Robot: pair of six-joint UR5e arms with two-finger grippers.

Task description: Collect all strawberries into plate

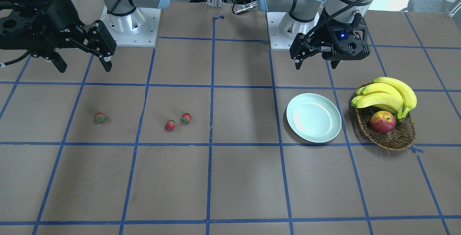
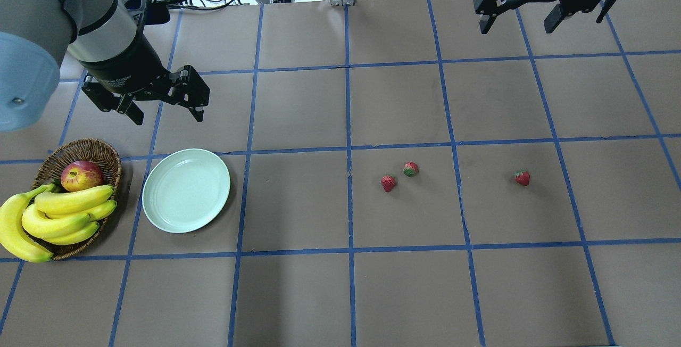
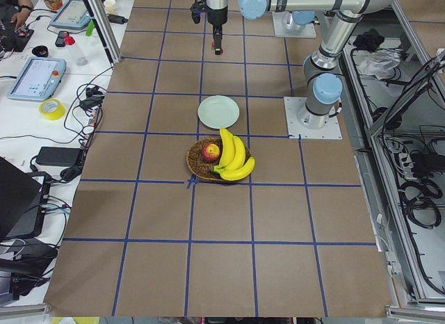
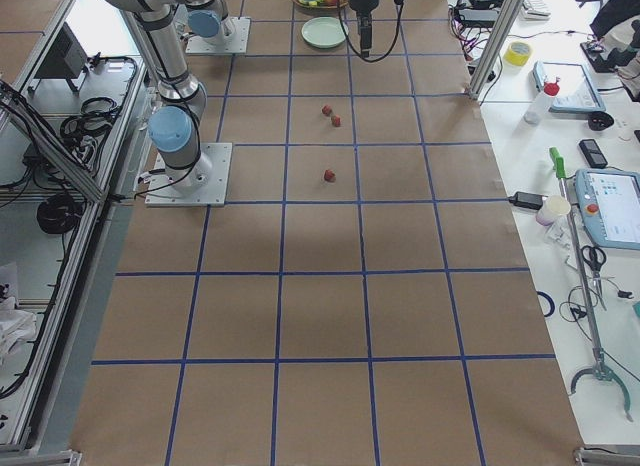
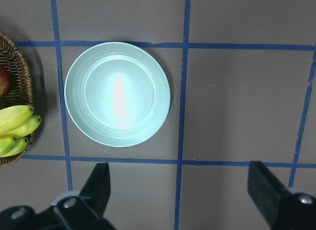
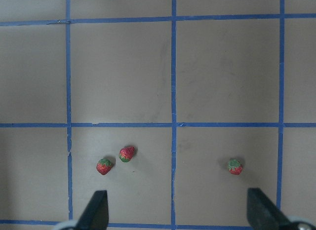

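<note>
Mint-green plate (image 2: 186,190) lies on the worktop (image 2: 298,283) just ahead of the left claw (image 2: 169,118), which hangs over the worktop with its fingers spread. Farther off to that claw's left, beside the plate, sits a wicker basket (image 2: 85,147) with an apple (image 2: 81,175) and bananas (image 2: 64,208). The right claw (image 2: 515,29) hovers high, spread wide too. Three strawberries (image 2: 522,178) (image 2: 388,183) (image 2: 410,168) lie on the worktop ahead of it: one almost straight ahead, then two close together farther to its left. All are well apart from the plate.
</note>
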